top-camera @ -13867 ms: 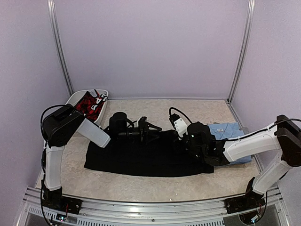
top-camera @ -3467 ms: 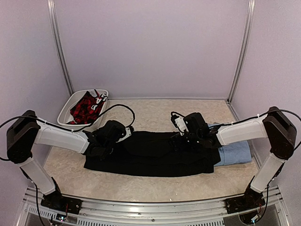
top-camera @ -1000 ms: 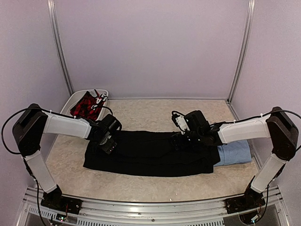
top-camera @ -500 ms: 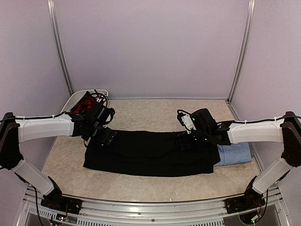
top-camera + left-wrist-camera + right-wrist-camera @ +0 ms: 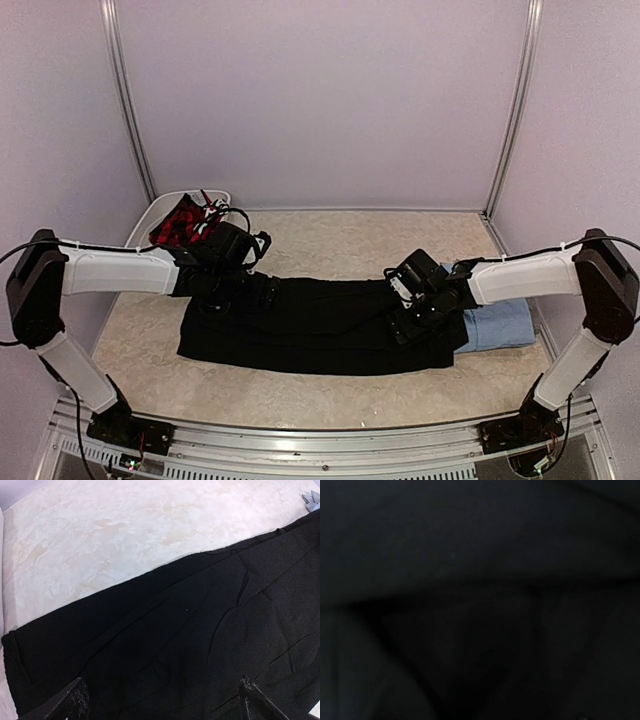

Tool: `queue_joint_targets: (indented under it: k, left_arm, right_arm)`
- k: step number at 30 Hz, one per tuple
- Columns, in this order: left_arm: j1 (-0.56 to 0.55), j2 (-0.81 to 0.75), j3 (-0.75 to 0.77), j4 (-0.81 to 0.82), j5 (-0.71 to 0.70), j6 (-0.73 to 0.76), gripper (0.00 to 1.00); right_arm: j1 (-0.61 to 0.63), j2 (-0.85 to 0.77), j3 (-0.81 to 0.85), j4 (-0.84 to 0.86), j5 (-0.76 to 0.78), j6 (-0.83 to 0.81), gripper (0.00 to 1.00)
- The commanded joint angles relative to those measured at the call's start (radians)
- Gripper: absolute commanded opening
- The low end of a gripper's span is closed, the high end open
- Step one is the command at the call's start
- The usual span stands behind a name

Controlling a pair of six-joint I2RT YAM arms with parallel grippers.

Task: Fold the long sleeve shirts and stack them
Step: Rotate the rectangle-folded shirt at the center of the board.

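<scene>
The black long sleeve shirt lies flat in a long band across the middle of the table. The light blue long sleeve shirt sits folded at its right end, partly under the black one. My left gripper hovers over the black shirt's far left part. In the left wrist view the left gripper stands wide open, with only flat black cloth between its fingertips. My right gripper is pressed low on the shirt's right part, jaws apart. The right wrist view shows only dark cloth.
A white basket holding a red patterned cloth stands at the back left, just behind my left arm. Bare marbled tabletop lies behind the shirts. Metal frame posts rise at the back corners.
My left gripper has moved left over the black shirt's far left part. My right gripper has moved nearer and lower onto the shirt's right part. The shirts lie as before.
</scene>
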Motion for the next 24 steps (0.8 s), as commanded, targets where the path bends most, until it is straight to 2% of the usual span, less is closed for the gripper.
queue_joint_targets:
  k: [1,11,24]
  left_arm:
    - [-0.015,0.03,0.012,0.064,-0.001,-0.035,0.99]
    - [-0.004,0.027,-0.012,0.033,-0.063,-0.043,0.99]
    - [0.122,0.057,-0.045,-0.063,0.042,-0.133,0.99]
  right_arm:
    - [-0.004,0.124,0.082,-0.014,0.025,-0.003,0.81]
    - [-0.025,0.4,0.32,-0.04,0.157,-0.138,0.81]
    - [-0.198,0.6,0.592,0.028,0.453,-0.396,0.84]
